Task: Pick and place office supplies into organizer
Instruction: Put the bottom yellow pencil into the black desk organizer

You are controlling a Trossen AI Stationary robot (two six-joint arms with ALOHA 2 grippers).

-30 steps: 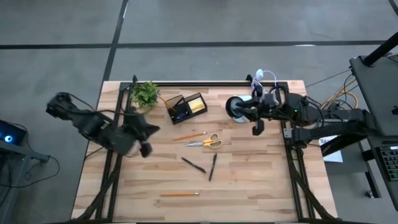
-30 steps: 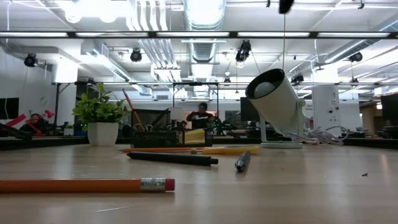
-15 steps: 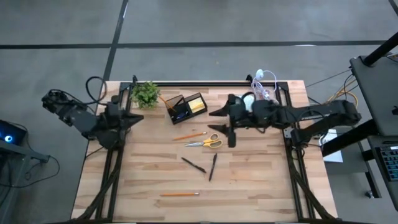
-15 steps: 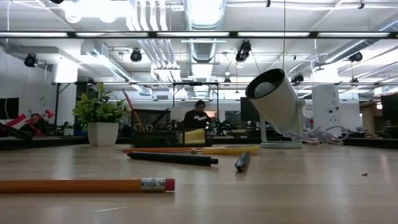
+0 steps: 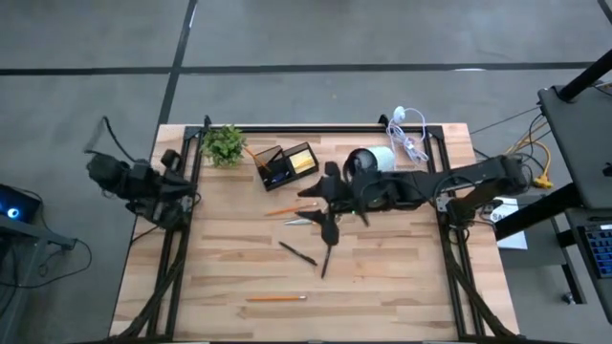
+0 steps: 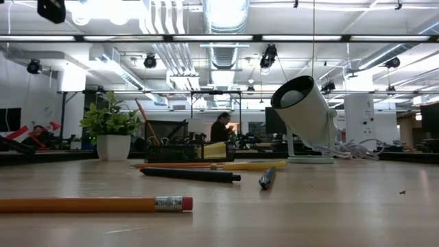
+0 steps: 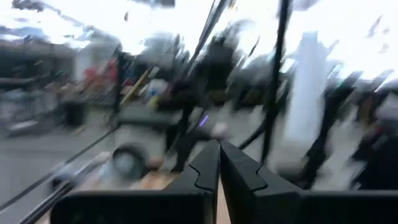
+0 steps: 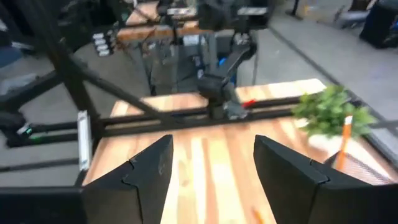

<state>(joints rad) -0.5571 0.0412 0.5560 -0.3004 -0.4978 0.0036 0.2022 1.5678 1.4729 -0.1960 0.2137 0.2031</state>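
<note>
On the wood table lie an orange pencil (image 5: 292, 207), scissors (image 5: 298, 221) partly under my right arm, two dark pens (image 5: 297, 253) (image 5: 327, 260) and a second pencil (image 5: 276, 298) near the front. The black organizer (image 5: 285, 164) stands at the far edge with a yellow note block in it. My right gripper (image 5: 316, 203) hangs open above the scissors, pointing toward the table's left; nothing is between its fingers (image 8: 155, 171). My left gripper (image 5: 180, 184) is shut (image 7: 219, 168) and empty at the table's left edge. The low view shows the near pencil (image 6: 96, 204), a pen (image 6: 191, 175) and the scissors' yellow handles (image 6: 254, 165).
A small green plant (image 5: 223, 145) stands left of the organizer. A white desk lamp (image 5: 368, 161) on a stand and a white coiled cable (image 5: 409, 129) sit at the far right. Black frame rails run along the table's left and right sides. A person shows in the room beyond.
My right gripper has swung from the far right, beside the white lamp, toward the table's left and now hangs over the scissors. My left arm has drawn back off the table toward its left edge. The supplies on the table have not moved.
</note>
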